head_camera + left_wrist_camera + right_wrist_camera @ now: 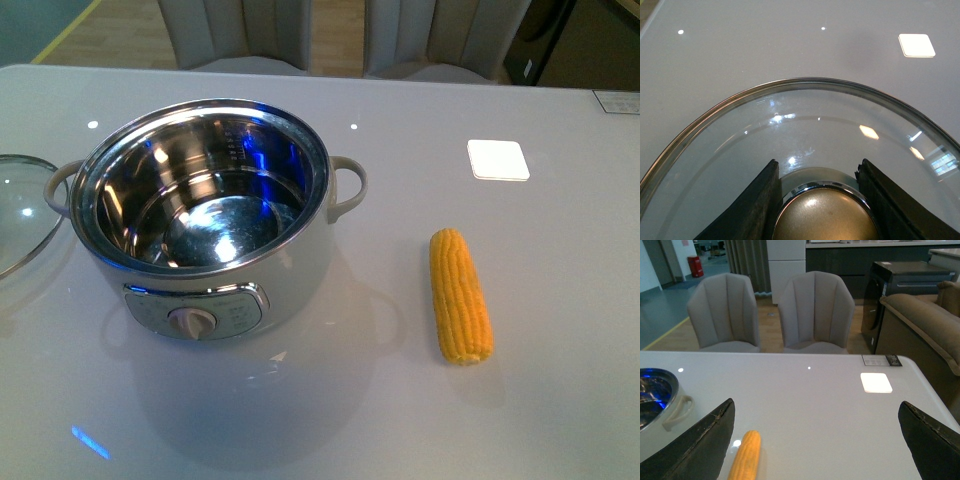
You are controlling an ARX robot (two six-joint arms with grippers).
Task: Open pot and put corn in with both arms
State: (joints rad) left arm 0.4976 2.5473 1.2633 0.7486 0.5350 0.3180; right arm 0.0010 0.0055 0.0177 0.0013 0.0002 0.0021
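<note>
Pot: round, white wall, polished steel bowl inside, open and holding nothing. It stands upright, left of centre on the table. One beige loop handle shows in full on its right side. A round dial sits on an oval panel at the front.

Corn: one bare cob, yellow-orange, in straight rows of kernels, tapered at the far end. It lies flat on the table, right of the pot and well apart from it.

Lid: clear domed glass with a thin metal rim. It lies just left of the pot, partly out of the front view.

Left gripper: its matte black fingers stand on either side of the lid's knob, a smooth bronze-beige dome on a chrome collar. They are close against it, but whether they press on it cannot be told.

Right gripper: fingers spread wide and holding nothing. It is above the table, with the corn below, near one finger.

Table: glossy pale grey, with a flat white rounded square on the far right.
</note>
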